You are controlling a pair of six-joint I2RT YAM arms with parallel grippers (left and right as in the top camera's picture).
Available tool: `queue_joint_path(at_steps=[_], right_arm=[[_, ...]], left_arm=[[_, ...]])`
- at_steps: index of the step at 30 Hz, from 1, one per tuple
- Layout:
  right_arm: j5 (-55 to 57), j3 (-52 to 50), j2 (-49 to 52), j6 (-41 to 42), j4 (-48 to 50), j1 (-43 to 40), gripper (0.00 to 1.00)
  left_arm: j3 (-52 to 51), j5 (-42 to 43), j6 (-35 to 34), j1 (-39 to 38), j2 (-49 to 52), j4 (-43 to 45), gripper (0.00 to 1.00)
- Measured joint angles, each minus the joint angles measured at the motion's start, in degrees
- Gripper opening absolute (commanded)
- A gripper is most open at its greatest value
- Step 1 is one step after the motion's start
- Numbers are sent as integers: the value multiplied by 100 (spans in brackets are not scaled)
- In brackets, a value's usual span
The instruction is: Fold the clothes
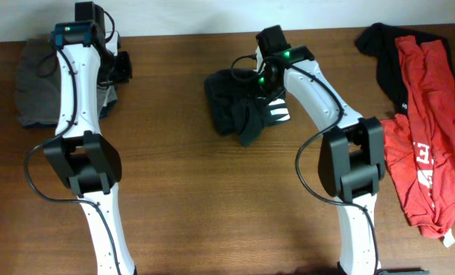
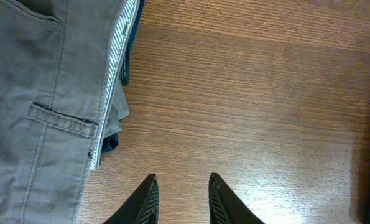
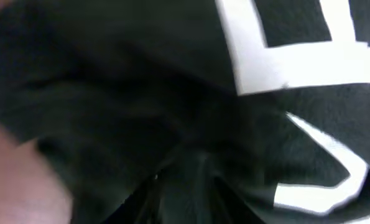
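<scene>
We see the black shirt bunched at far centre, right gripper close over it, blurred, grip we cannot tell, left gripper slightly parted, empty, above the table beside cut-off grey trousers, red shirts far right.

The wooden table bears grey trousers, a bunched black T-shirt, red T-shirts, another black garment.

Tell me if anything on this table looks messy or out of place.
Yes. The black T-shirt mid-table is a crumpled lump with a flap trailing out, not a flat fold. The red shirts at the right edge lie rumpled, partly over another black garment.
</scene>
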Motion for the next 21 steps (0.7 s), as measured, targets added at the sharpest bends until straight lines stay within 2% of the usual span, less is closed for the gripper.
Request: queue_joint_path(at_steps=[7,15,21], right_arm=[[-94,20,-131,-282,-76,315,31],[127,17,-131,-328,490,1060,33],[398,7,-131,-341,551,1036,32]], left_arm=[[0,0,0,2,0,46,29],[0,0,0,0,0,44,29],[0,0,0,0,0,42,29]])
